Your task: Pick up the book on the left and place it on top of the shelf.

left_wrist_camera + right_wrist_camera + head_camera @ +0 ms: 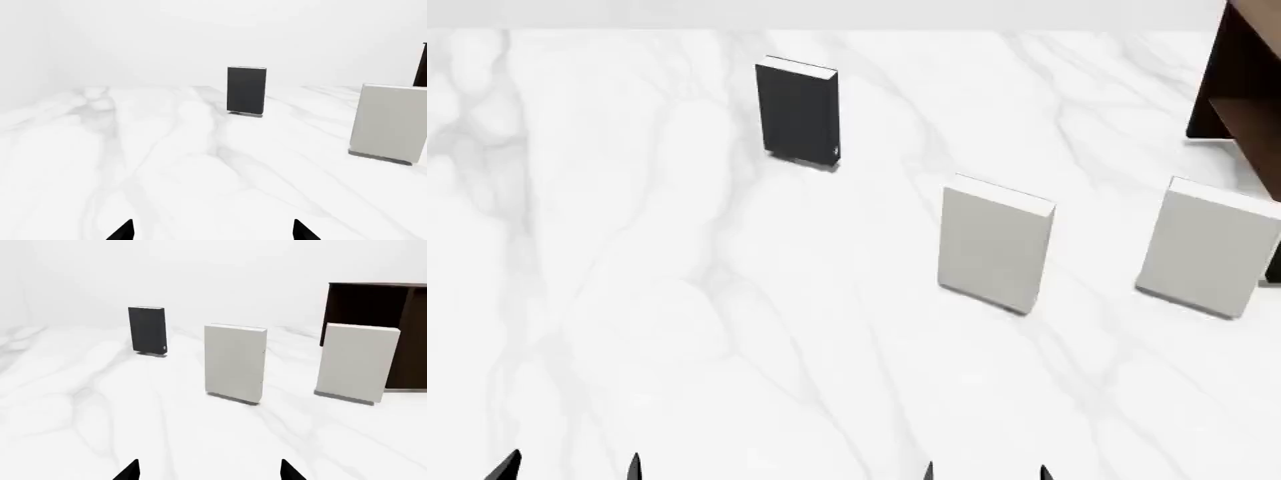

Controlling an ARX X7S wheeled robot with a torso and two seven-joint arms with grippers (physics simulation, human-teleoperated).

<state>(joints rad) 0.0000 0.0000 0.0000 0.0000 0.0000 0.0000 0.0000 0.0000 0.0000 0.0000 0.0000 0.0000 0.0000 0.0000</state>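
The black hardcover book [797, 109] stands upright on its lower edge on the white marble table [667, 300], far left of the row, its covers exposed for a pinch from either side. Two matte light-grey books [997, 243] stand nearer the dark brown wooden shelf [1244, 80] at the right. The left tool [571, 466] and right tool [985, 470] hang low and well short of everything, prongs spread, holding nothing.

Setting: white marble tabletop [627, 300], plain white surround.
Faint grey veining is seen across the tabletop; blank pale walls [133, 35] are evenly, softly lit throughout.
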